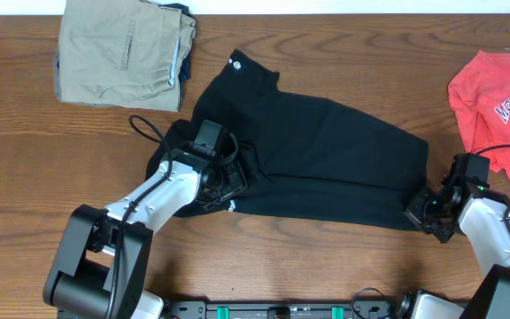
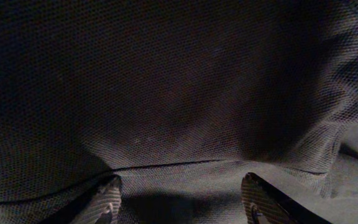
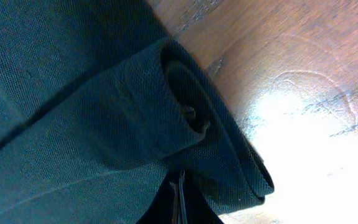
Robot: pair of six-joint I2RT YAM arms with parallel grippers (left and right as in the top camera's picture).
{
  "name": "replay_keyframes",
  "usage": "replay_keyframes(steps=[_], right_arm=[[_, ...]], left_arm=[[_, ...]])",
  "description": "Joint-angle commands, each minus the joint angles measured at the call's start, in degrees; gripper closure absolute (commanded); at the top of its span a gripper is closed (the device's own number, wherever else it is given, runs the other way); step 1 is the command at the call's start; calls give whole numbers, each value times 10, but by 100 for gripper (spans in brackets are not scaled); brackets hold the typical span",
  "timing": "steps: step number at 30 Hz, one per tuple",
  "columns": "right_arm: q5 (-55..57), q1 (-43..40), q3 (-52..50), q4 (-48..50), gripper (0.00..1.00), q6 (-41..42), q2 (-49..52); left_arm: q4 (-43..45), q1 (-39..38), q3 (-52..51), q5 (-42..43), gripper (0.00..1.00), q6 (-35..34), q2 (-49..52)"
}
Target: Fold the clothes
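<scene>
Overhead: fixed, faces down at a slant on the wooden table [image 1: 25, 177]. It sits far enough back to take in the whole black shirt [image 1: 326, 159], the khaki trousers [image 1: 122, 53], part of the red T-shirt [image 1: 494, 89] and both arms, with the arm bases at the bottom edge.

Left wrist: looks along the left gripper [image 2: 182, 199], tips at the bottom edge. Very near the shirt, weave fills the frame.

Right wrist: less near, looks past the right gripper [image 3: 180, 186] at the shirt's rolled edge, bare table on the right.

Shared: shirt in all three views; table in overhead and right wrist.
</scene>
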Motion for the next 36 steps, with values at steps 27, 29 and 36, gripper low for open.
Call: replay_keyframes(steps=[27, 29, 36], right_arm=[[-4, -5, -6, 81, 97, 26, 2], [-4, -5, -6, 95, 97, 26, 2], [10, -5, -6, 131, 97, 37, 2]], left_arm=[[-21, 4, -42, -69, 33, -1, 41], [-21, 4, -42, -69, 33, -1, 41], [-19, 4, -42, -73, 33, -1, 41]])
